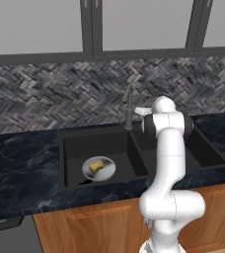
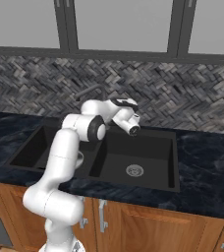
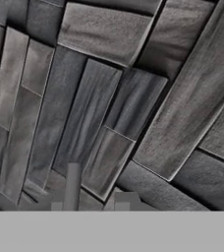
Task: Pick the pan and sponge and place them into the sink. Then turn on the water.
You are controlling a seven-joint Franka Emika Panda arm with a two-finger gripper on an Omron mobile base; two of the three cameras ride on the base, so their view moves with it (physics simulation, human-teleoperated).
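Reaching toward the faucet (image 1: pixel 129 106) at the herringbone backsplash (image 3: pixel 109 98), with gripper (image 3: pixel 92 202) drawn narrow, apparently around the faucet lever, though contact cannot be confirmed. Below and left of the gripper: pan (image 1: pixel 99 168) carrying sponge (image 1: pixel 96 165), already resting in the sink (image 1: pixel 70 148), ready for rinsing. No water running yet.

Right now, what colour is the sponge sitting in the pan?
Yellow. The sponge lies in the grey pan; clearest in the left base view.
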